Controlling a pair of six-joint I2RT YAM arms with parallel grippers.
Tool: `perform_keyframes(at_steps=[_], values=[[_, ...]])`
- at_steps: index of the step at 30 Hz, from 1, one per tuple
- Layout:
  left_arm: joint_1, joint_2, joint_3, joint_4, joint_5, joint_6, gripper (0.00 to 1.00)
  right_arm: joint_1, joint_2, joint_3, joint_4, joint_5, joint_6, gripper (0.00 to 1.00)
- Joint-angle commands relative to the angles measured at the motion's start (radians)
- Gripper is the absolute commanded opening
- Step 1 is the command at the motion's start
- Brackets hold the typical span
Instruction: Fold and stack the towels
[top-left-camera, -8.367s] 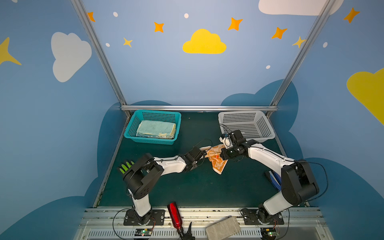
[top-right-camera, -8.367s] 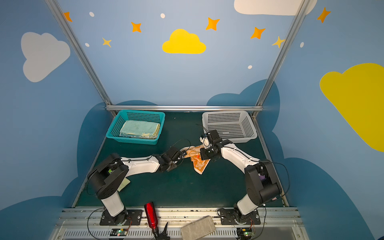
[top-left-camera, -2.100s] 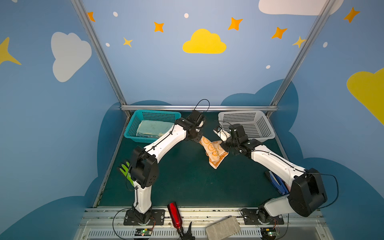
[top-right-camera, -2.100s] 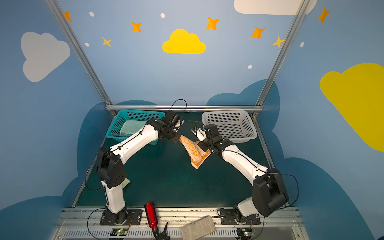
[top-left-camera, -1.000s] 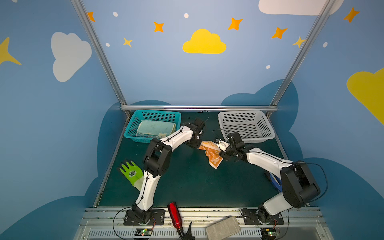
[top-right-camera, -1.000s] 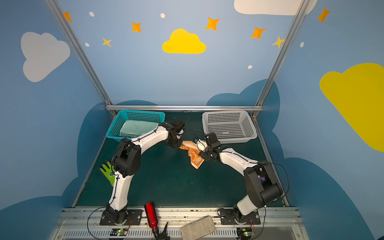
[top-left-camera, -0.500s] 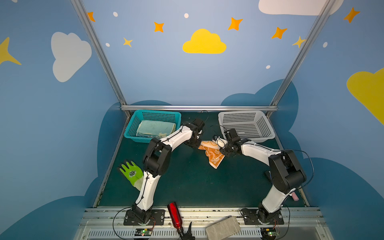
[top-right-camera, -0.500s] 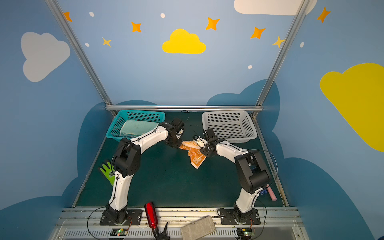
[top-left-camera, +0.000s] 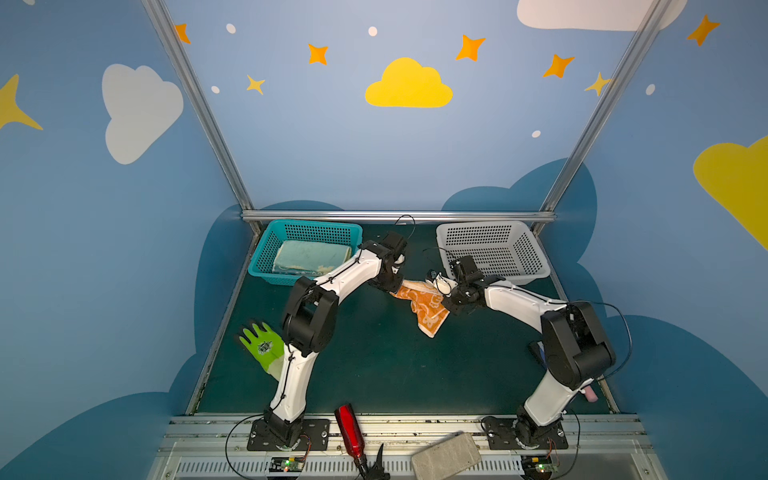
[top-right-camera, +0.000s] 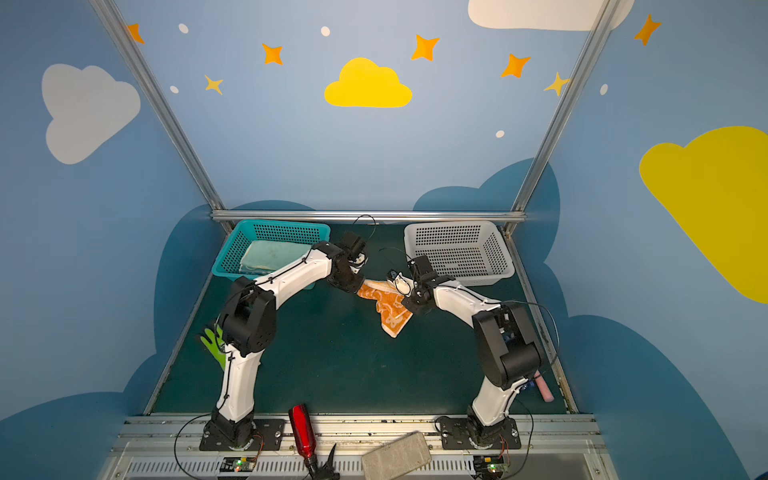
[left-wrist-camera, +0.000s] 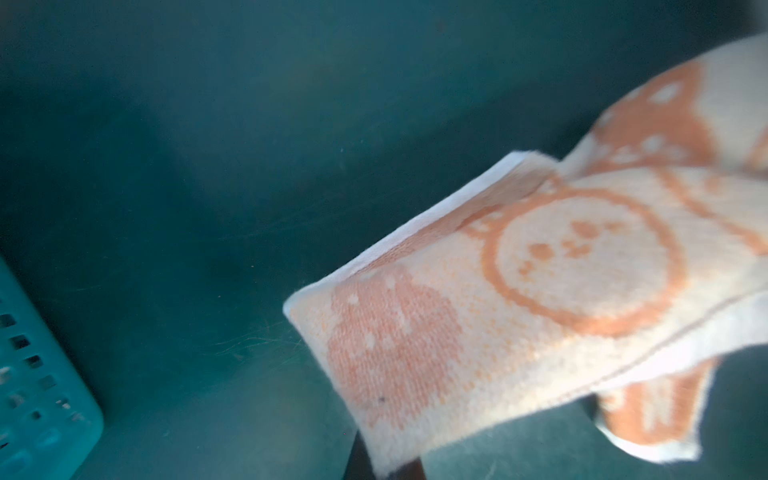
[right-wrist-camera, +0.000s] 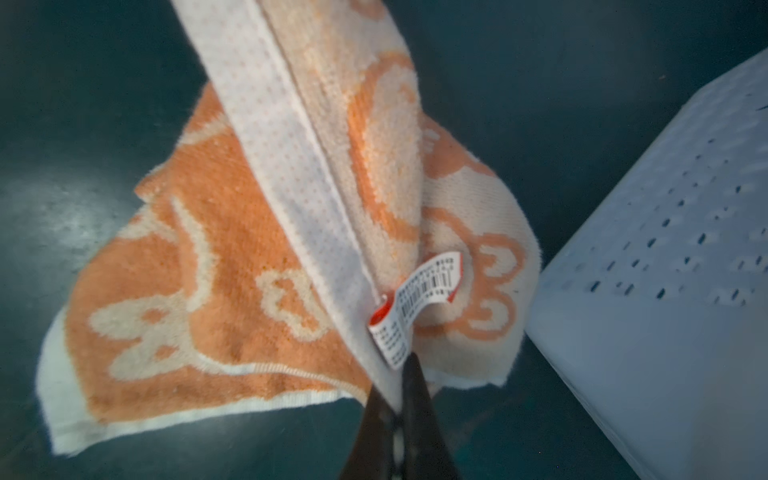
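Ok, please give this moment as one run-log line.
left gripper: shut on orange towel | right gripper: shut on same towel | towel: unfolded | teal basket: folded towels inside

Update: right gripper (right-wrist-camera: 397, 376) went from wide open to clamped on the towel (top-left-camera: 424, 307) at its 2 o'clock corner, by the tag (right-wrist-camera: 419, 299). Left arm (top-left-camera: 353, 270) dropped from its raised stretch, so the towel sagged lower.

Front mat (top-left-camera: 395, 365) open; orange towel (top-left-camera: 428, 311) mid; teal basket (top-left-camera: 264, 255), white basket (top-left-camera: 534, 257) behind.
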Motion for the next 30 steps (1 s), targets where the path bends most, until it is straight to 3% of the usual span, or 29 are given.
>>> perform_keyframes(at_steps=[1, 7, 14, 30], values=[[0.003, -0.119, -0.014, 0.027, 0.046, -0.015, 0.04, 0.007, -0.119, 0.085, -0.051, -0.017, 0.101, 0.0], [-0.002, -0.285, -0.07, 0.078, 0.067, -0.023, 0.04, 0.038, -0.286, 0.128, -0.054, -0.073, 0.078, 0.0], [-0.039, -0.518, -0.183, 0.165, -0.011, -0.024, 0.04, 0.065, -0.531, -0.001, 0.209, -0.129, 0.118, 0.0], [-0.187, -0.937, -0.309, 0.188, -0.121, -0.008, 0.04, 0.215, -0.731, 0.136, -0.001, -0.181, 0.057, 0.0]])
